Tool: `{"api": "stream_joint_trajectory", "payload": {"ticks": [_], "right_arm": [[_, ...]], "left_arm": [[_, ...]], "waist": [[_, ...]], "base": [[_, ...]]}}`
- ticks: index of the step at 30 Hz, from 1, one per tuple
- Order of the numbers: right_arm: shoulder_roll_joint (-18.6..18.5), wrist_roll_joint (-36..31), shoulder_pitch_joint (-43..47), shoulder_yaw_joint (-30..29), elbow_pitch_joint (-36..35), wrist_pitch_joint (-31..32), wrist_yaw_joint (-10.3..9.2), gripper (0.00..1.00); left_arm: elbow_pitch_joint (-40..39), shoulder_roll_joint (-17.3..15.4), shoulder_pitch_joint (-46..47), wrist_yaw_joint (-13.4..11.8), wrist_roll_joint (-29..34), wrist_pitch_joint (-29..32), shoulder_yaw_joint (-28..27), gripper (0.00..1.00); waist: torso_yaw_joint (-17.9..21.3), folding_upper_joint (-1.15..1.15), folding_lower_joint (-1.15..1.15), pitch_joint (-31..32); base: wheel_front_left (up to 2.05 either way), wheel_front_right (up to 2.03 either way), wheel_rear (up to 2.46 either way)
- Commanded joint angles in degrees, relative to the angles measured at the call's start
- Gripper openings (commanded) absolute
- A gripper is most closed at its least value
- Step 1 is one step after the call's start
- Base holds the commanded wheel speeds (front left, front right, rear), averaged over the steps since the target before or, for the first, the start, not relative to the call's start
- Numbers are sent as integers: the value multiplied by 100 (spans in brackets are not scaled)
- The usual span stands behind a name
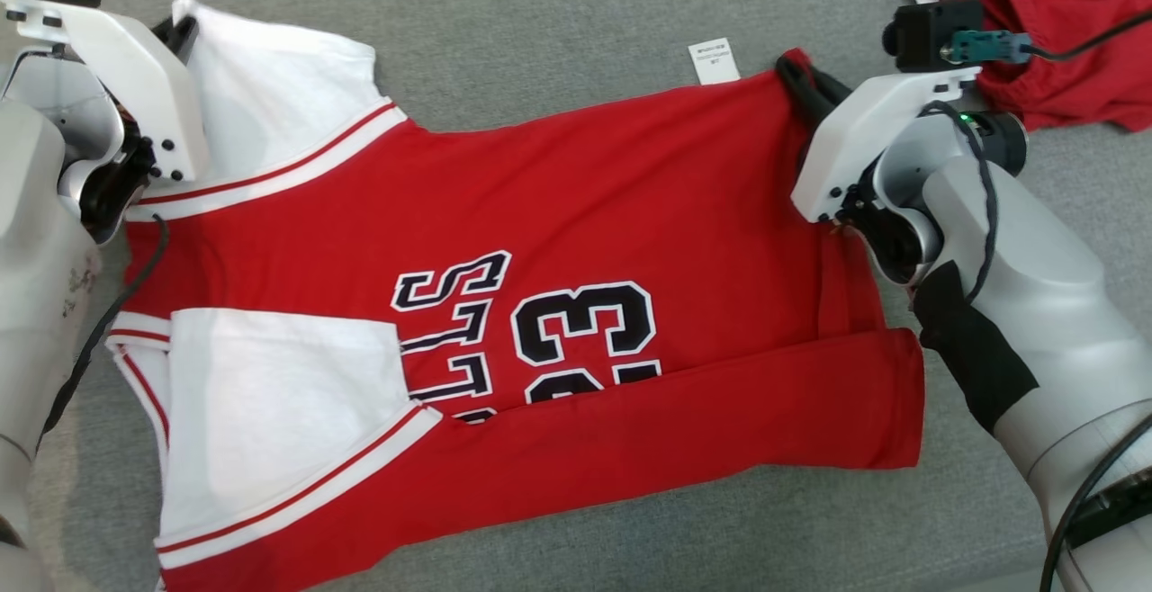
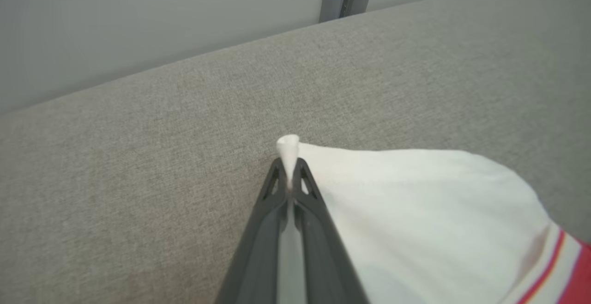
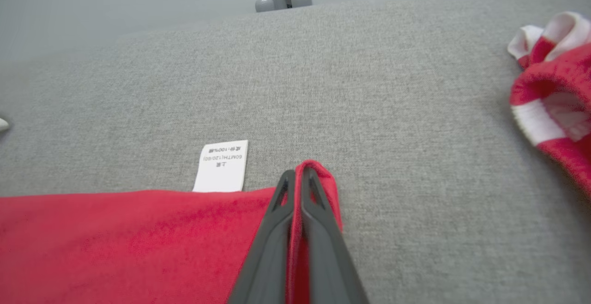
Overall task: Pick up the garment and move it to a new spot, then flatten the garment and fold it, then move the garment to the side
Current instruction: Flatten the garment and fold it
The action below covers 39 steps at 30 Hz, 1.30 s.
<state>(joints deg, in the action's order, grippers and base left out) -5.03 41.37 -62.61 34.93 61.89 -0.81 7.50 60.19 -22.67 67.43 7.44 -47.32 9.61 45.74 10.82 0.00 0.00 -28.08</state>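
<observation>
A red garment (image 1: pixel 576 214) with white sleeves and black-and-white lettering lies spread across the grey surface, its near edge folded over. At the far left, my left gripper (image 2: pixel 290 174) is shut on the tip of the far white sleeve (image 2: pixel 415 211); in the head view its fingers (image 1: pixel 184 34) are mostly hidden by the wrist. At the far right corner my right gripper (image 3: pixel 299 181) is shut on the red hem corner (image 3: pixel 318 170), beside a white care label (image 3: pixel 222 165). The same right gripper (image 1: pixel 796 79) pinches that corner in the head view.
A second red and white garment (image 1: pixel 1053 25) lies bunched at the far right, also seen as red and white garment (image 3: pixel 554 110). The grey fabric surface (image 1: pixel 558 16) stretches beyond the garment to a back edge with a grey wall behind it.
</observation>
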Motion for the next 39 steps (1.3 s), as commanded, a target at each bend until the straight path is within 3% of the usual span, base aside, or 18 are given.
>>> {"api": "stream_joint_trajectory", "payload": {"ticks": [1, 8, 23, 33, 39], "right_arm": [[-68, 16, -31, -3, 8, -78, -1, 0], [-304, 205, 343, 122, -94, -705, -1, 0], [-1080, 988, 2049, 332, -1218, -1404, 0, 0], [-1440, 1081, 3409, -528, -2218, -1448, 0, 0], [-1425, 959, 4146, -911, -2594, -1449, 0, 0]], "left_arm": [[-22, 0, 116, 5, -49, -62, -17, 0], [-460, 77, -320, 5, -416, -1051, 88, 0], [-1886, -127, -2162, -43, -773, -2361, 485, 0], [-3005, 59, -3750, -512, -589, -2481, -307, 0], [-3330, 243, -4672, -610, -315, -2483, -778, 0]], "waist": [[-62, 0, 0, 52], [-403, 0, 0, 550], [-1014, 0, 0, 1567], [-1218, 0, 0, 1934], [-1187, 0, 0, 2121]], "base": [[0, 0, 0], [0, 0, 0], [0, 0, 0], [0, 0, 0], [0, 0, 0]]}}
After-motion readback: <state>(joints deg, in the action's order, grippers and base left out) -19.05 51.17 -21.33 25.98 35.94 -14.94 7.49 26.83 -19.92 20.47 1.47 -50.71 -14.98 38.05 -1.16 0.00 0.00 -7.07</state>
